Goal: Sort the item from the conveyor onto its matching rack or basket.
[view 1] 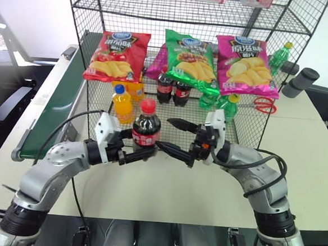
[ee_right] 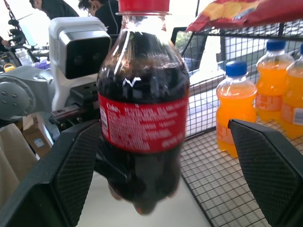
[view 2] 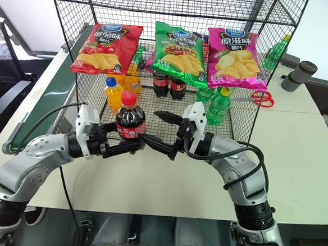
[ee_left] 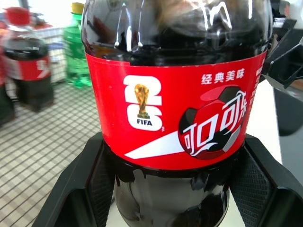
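The item, a cola bottle (view 1: 146, 130) with a red cap and red label, hangs upright above the table's front, in front of the rack. My left gripper (view 1: 141, 153) is shut on its lower body, and both black fingers (ee_left: 80, 189) clasp the bottle (ee_left: 175, 118) below the label. Level with it on the right, my right gripper (view 1: 171, 137) points at it, open. Its fingers (ee_right: 71, 175) stand wide, with the bottle (ee_right: 142, 118) just ahead of them. The dark green conveyor (view 1: 52, 109) runs along the left. The black wire rack (view 1: 248, 123) stands behind.
The rack's low basket holds orange-drink bottles (view 1: 122, 104), cola bottles (view 1: 172, 90) and green bottles (view 1: 227, 105). Three crisp bags (view 1: 188, 60) lie on the shelf above it. Red scissors (view 1: 265, 105) and a grey cylinder (view 1: 300, 82) lie on the table to the right.
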Motion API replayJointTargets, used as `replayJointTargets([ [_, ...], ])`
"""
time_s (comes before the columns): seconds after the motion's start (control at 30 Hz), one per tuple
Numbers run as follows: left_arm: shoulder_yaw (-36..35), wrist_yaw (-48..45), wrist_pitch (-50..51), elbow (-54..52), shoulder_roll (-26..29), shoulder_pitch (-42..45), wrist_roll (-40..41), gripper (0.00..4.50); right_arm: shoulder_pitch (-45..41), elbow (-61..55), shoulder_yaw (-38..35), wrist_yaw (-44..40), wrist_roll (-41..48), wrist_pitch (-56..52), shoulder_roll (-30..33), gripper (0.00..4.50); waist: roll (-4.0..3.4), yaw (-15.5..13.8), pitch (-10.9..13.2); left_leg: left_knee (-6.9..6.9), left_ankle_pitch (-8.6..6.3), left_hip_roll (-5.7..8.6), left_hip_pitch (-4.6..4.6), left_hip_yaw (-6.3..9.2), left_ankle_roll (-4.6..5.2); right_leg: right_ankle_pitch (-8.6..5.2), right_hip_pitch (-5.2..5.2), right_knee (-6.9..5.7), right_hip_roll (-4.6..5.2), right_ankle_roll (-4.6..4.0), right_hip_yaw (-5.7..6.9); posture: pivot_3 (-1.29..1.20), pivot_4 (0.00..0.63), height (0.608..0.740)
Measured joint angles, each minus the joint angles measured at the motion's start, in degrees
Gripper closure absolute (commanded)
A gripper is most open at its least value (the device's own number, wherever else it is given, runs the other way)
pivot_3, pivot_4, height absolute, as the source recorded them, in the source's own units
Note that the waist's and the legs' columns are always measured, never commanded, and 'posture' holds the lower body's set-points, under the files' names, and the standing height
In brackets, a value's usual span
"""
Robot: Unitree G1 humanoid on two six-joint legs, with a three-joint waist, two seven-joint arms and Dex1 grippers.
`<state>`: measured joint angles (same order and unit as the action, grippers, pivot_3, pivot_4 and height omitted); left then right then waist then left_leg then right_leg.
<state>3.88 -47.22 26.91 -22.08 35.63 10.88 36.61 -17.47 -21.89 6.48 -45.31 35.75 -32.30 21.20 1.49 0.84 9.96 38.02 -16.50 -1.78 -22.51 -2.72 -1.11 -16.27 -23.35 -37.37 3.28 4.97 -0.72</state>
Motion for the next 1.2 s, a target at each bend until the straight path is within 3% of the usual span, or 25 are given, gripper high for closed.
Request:
replayJointTargets([
  [0.57,2.53,-4.04,-0.86,1.13,-2.72,2.50,-4.94,1.68,0.26,-0.47,0.71,1.60,3.94,-4.55,-2.24,0.00,0.00,-0.06,0.00,0.03,0.00,-0.04,0.00,0.02,0.00,0.00,-0.01,-0.06,-0.15,0.01,-0.01,0.00,0.150,0.740],
  [0.73,2.63,-4.41,-0.87,1.05,-3.21,2.59,-5.05,1.68,-0.06,-0.34,0.16,1.78,4.07,-5.21,-2.26,1.51,0.00,-0.02,0.00,0.03,0.00,-0.04,0.01,0.02,0.00,0.00,-0.01,-0.07,-0.15,0.01,-0.01,0.00,0.150,0.740],
  [0.93,2.55,-4.51,-0.59,1.06,-3.43,3.02,-5.23,1.68,-0.42,-0.34,-0.02,1.80,3.94,-5.26,-2.30,1.52,0.00,-0.04,0.00,0.03,0.00,-0.05,0.01,0.03,0.00,0.00,-0.01,-0.08,-0.17,0.01,-0.01,0.00,0.150,0.740],
  [0.97,2.44,-4.49,-0.02,1.06,-3.57,3.07,-5.01,0.63,-0.42,-0.34,-0.01,1.90,3.91,-5.26,-2.32,1.52,0.00,-0.04,0.00,0.03,0.00,-0.05,0.01,0.03,0.00,0.00,-0.01,-0.08,-0.17,0.01,-0.01,0.00,0.150,0.740],
  [1.0,2.36,-4.45,0.44,1.05,-3.78,3.20,-4.63,0.16,-0.42,-0.32,0.10,2.14,3.84,-5.28,-2.42,1.52,0.00,-0.04,0.00,0.03,0.00,-0.05,0.01,0.04,0.00,0.00,-0.01,-0.08,-0.17,0.01,-0.01,0.00,0.150,0.740],
  [1.2,2.32,-3.47,0.35,-0.15,-3.93,4.03,-5.38,0.05,-0.43,0.18,1.52,3.28,1.99,-4.22,-3.23,1.52,0.00,-0.01,0.00,0.03,0.00,-0.05,0.01,0.04,0.00,0.00,-0.01,-0.09,-0.22,0.01,-0.03,0.00,0.150,0.740],
])
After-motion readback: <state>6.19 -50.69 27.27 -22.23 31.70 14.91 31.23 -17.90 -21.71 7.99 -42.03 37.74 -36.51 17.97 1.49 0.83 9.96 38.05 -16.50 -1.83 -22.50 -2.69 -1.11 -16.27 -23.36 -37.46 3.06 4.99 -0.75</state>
